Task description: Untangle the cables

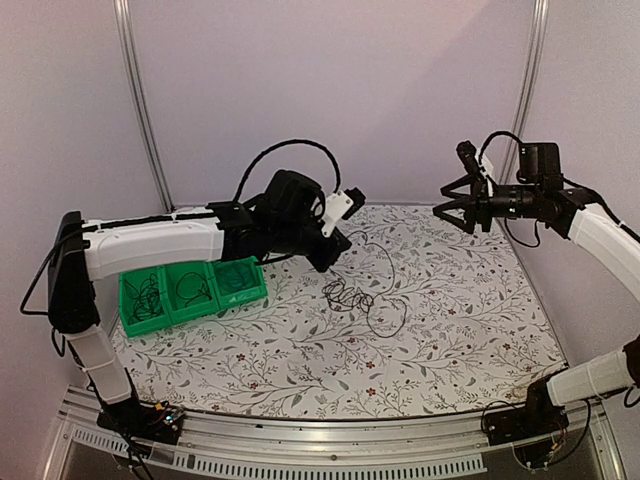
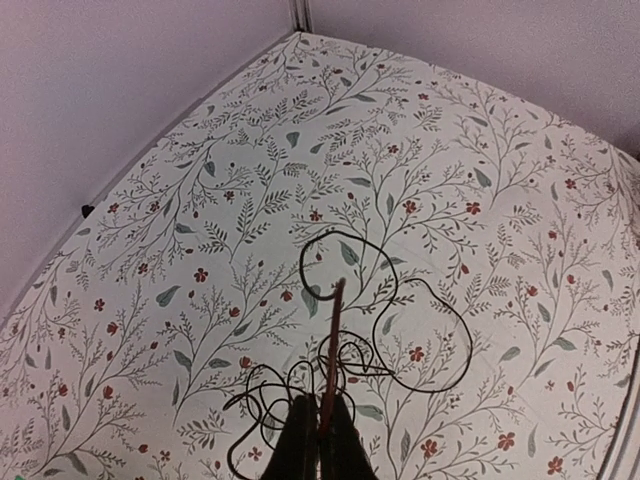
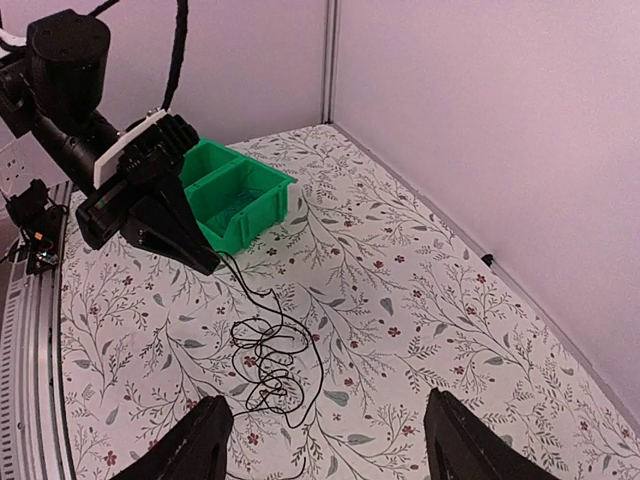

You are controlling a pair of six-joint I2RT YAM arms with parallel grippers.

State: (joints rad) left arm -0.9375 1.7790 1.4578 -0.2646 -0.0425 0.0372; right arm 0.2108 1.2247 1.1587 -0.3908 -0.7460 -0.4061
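roughly mid-table, the cables (image 1: 345,296) lie in a loose black tangle on the floral tablecloth (image 1: 450,330). left gripper (image 1: 326,264) pinched closed on one strand running up from the tangle. right gripper (image 1: 447,208) spread wide, holding nothing, raised well apart. green bin (image 1: 243,297) near left edge. pale lilac walls (image 1: 400,80), metal corner posts (image 1: 140,100).

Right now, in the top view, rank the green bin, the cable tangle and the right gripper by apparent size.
green bin
right gripper, raised toward the camera
cable tangle, smallest
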